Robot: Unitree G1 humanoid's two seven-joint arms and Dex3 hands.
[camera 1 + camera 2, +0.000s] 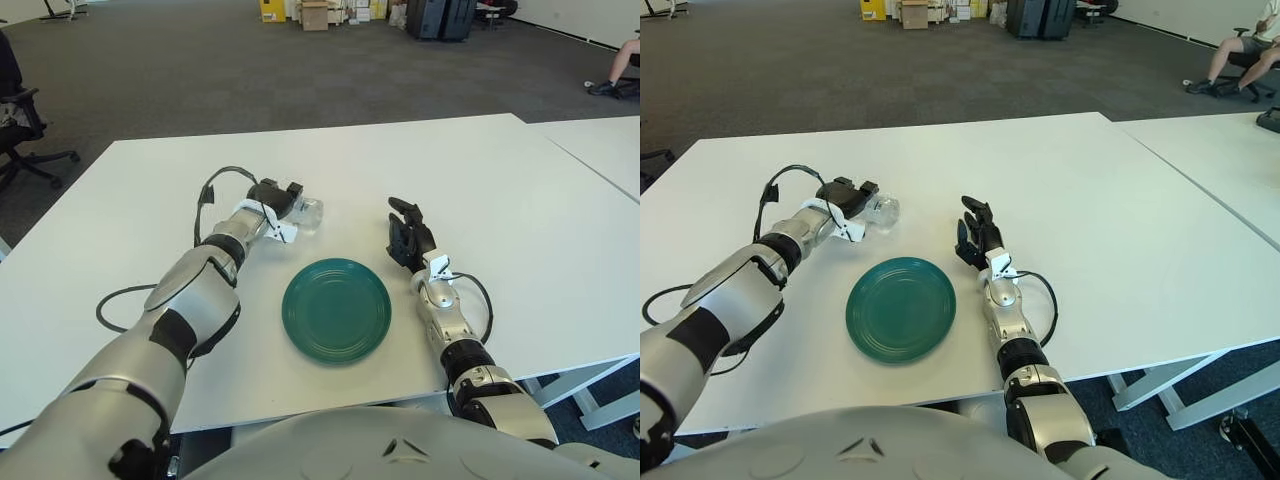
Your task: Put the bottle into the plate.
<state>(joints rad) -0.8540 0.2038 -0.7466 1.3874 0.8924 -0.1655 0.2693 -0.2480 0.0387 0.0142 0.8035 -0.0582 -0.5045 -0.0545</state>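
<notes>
left fingers (283, 196) around bottle (306, 213), beyond green plate (336, 309)

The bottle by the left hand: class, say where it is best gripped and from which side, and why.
Grip the bottle around its clear body, coming from the robot's left, where the left hand already sits against it. It seems to lie on its side on the table, so its round side faces that hand. The plate lies nearer the robot; the right hand shows to the plate's right.

Silver arms, black fingers, black cables
</notes>
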